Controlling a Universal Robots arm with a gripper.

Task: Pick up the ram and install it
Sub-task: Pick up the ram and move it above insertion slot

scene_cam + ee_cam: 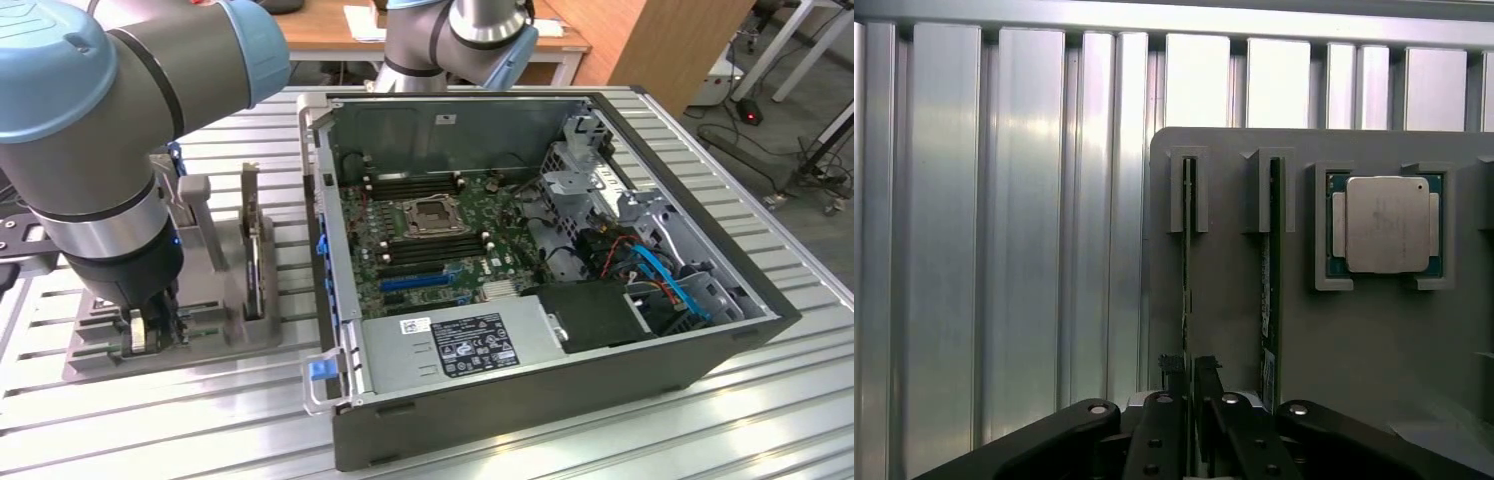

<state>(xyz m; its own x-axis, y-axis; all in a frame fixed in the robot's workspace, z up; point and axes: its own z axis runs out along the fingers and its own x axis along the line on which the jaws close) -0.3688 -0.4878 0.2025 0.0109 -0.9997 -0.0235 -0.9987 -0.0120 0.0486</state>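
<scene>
Tool (1188, 388) straddles the ram (1186, 280), edge-up in holder (1226, 300).

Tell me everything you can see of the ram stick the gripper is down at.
The ram shows edge-on as a long, very thin dark strip. It stands upright on its long edge in a slot of the grey holder, with its far end inside a raised grey guide. The gripper is at its middle; contact cannot be told. A second stick stands parallel beside it, apart.
</scene>
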